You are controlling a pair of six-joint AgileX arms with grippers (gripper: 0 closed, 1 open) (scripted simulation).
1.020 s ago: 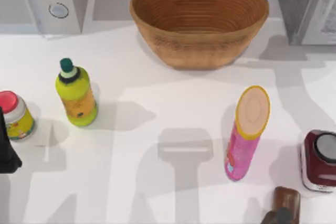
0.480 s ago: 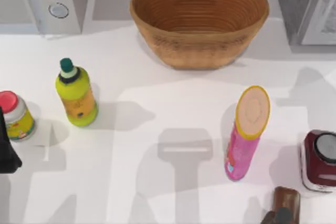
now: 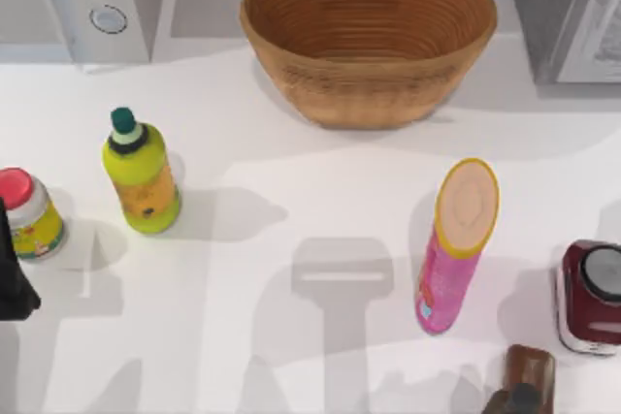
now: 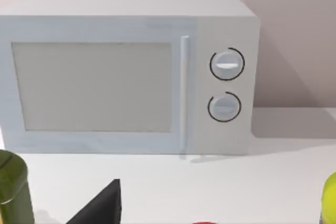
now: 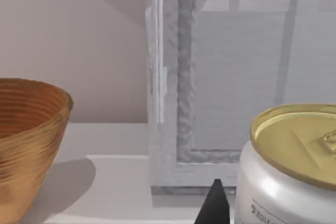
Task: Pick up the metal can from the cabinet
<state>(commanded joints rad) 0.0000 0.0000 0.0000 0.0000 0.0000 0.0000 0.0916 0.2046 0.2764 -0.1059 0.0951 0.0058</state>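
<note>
Two arms, neither holding anything visible; open or clenched impossible to tell for either. Left gripper (image 3: 12,283) parked at table's left edge, near red-lidded jar (image 3: 27,212). Right gripper (image 5: 215,205) low, facing cabinet (image 5: 231,77).

Metal can (image 3: 592,298) upright on table (image 3: 291,143) at right edge, not inside cabinet, toward near right corner.

Risks, as judged:
- off-centre squeeze: round wall slips, can tips or goes off right edge
- wide swing in: pink tube (image 3: 456,244) toppled
- brown object (image 3: 524,380) near can: possible snag
</note>
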